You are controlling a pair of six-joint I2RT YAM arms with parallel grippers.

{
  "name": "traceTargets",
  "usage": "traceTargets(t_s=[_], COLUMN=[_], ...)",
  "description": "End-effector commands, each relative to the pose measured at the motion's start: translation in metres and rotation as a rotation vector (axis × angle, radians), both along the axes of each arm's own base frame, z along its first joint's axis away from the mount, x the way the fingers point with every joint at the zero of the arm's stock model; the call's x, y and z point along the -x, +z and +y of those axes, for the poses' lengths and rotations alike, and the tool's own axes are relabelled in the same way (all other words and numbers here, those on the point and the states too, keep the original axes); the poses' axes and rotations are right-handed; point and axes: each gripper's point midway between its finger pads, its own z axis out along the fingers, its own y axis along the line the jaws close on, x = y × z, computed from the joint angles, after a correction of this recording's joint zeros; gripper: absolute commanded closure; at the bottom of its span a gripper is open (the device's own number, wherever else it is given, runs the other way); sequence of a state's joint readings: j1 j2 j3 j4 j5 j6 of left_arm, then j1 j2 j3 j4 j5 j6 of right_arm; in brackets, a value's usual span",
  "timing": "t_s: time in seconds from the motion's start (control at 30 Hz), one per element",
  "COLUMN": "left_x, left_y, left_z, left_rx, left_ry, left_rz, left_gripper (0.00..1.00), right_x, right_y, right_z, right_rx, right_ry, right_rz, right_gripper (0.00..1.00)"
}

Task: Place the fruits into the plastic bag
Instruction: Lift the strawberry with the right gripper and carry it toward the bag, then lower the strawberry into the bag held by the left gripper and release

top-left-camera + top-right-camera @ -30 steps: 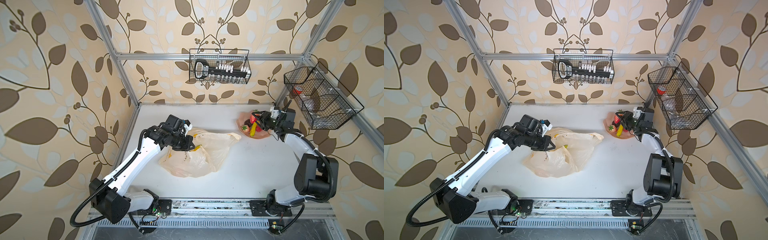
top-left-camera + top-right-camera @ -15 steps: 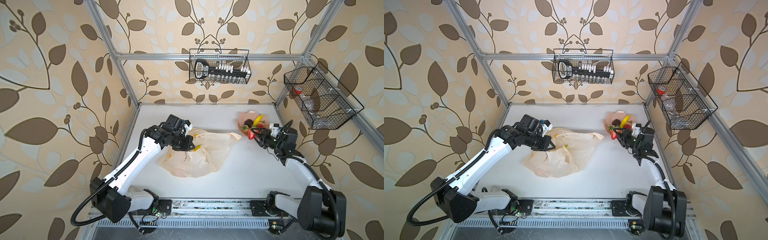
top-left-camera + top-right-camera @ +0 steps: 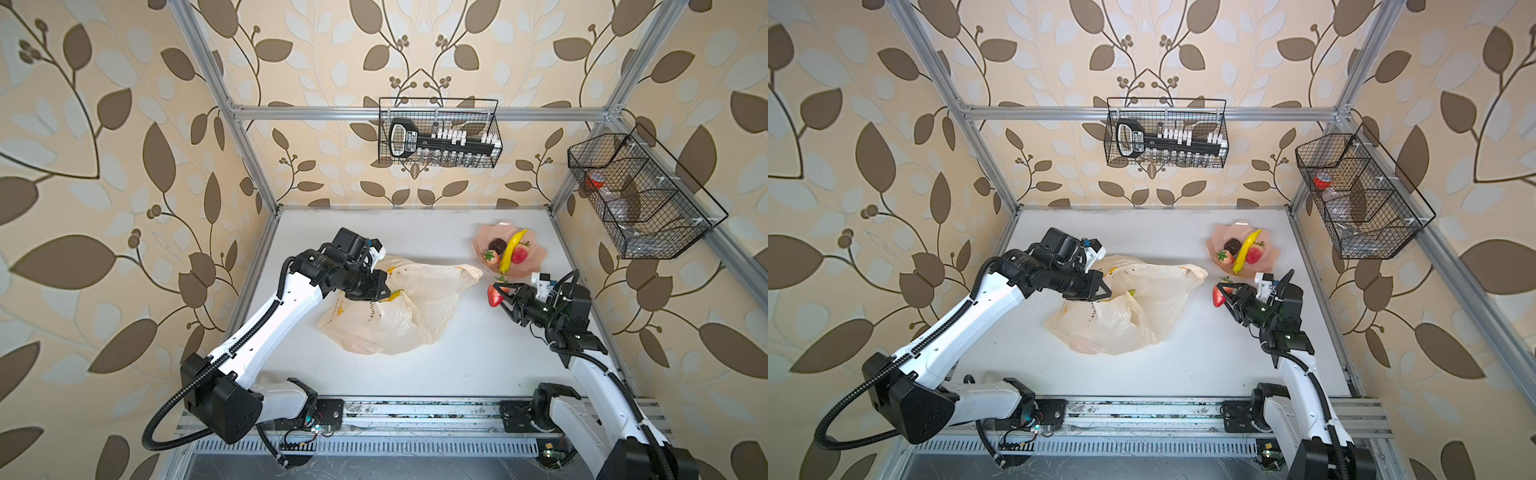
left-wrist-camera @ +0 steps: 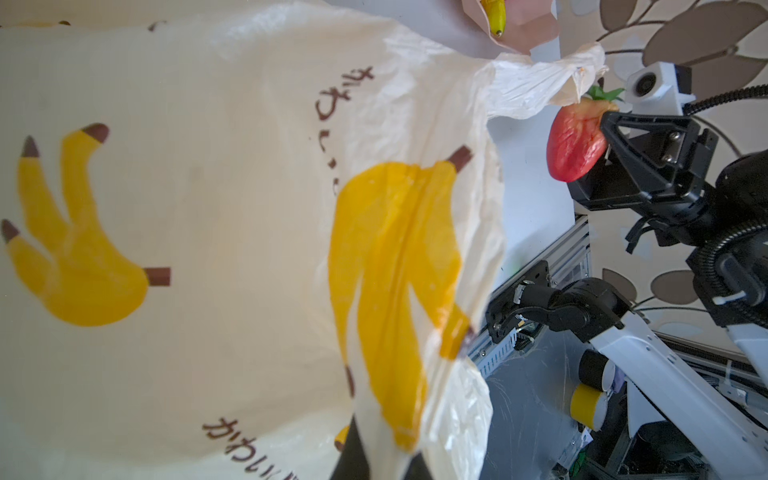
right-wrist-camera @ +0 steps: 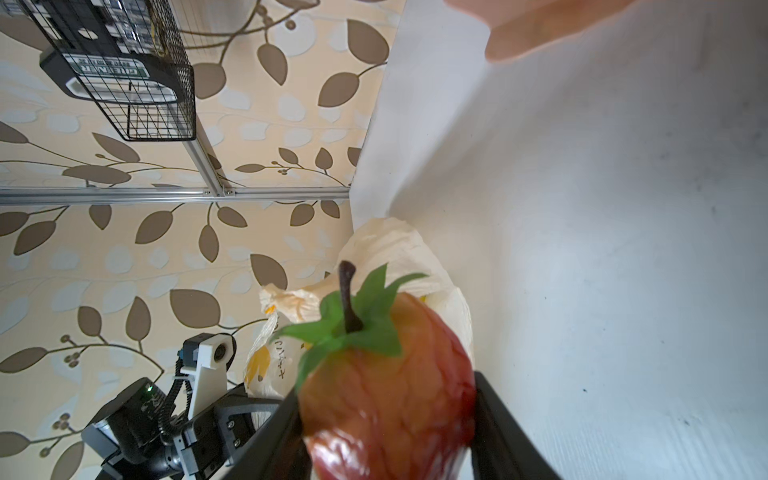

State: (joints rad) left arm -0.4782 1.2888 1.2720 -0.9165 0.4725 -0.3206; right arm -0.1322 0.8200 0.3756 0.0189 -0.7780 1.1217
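- Top views: the right gripper (image 3: 500,294) is closed part-way on a strawberry (image 3: 493,296), which sits off the pink plate (image 3: 538,254), between the plate and the plastic bag (image 3: 419,303).
- The bag lies crumpled at mid-table (image 3: 478,365). The left gripper (image 3: 381,291) is fully closed on the bag's film at the edge away from the plate, and that edge is raised.
- A banana (image 3: 512,249), a dark piece (image 3: 496,244) and two further strawberries (image 3: 520,253) lie on the plate.
- Left wrist view: the printed film of the bag (image 4: 228,208) hangs close before the lens. The held strawberry (image 4: 575,143) is in the air just beside a bag handle and does not touch it. This view does not show whether the mouth stands open.
- Right wrist view: the strawberry (image 5: 386,395) is seated between both jaws with its stem and leaves pointing outward. The bag (image 5: 399,253) lies straight ahead.
- Step in hand, as judged: carrying one fruit from the plate to the bag.
- Next move calls for:
  - the left gripper to hold the raised film high so that the mouth gapes;
  - the right gripper to pass the handle and enter the opening;
  - release only once the strawberry is inside the rim.
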Motion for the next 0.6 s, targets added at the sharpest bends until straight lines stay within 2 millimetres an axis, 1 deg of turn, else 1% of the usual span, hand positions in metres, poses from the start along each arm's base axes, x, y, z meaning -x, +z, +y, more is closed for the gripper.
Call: traceTargets(t_s=[0.0, 0.17, 0.23, 0.33, 0.57], left_x=[0.000, -0.001, -0.001, -0.001, 0.001], left_y=[0.014, 0.013, 0.013, 0.014, 0.015], left_z=[-0.006, -0.007, -0.008, -0.009, -0.008], left_rx=[0.030, 0.030, 0.033, 0.039, 0.043], left_ry=[-0.031, -0.035, -0.035, -0.037, -0.038], left_rz=[-0.025, -0.022, -0.021, -0.021, -0.021], left_gripper=[1.00, 1.00, 1.00, 1.00, 1.00], right_x=[0.006, 0.009, 0.009, 0.007, -0.004], right_y=[-0.004, -0.009, -0.010, -0.006, -0.005], right_z=[0.012, 0.044, 0.060, 0.087, 0.138], right_rx=[-0.037, -0.077, -0.082, -0.103, -0.123], right_ry=[0.001, 0.042, 0.070, 0.115, 0.206], right_rz=[0.029, 0.033, 0.033, 0.017, 0.007], right_gripper=[0.58, 0.59, 0.59, 0.59, 0.60])
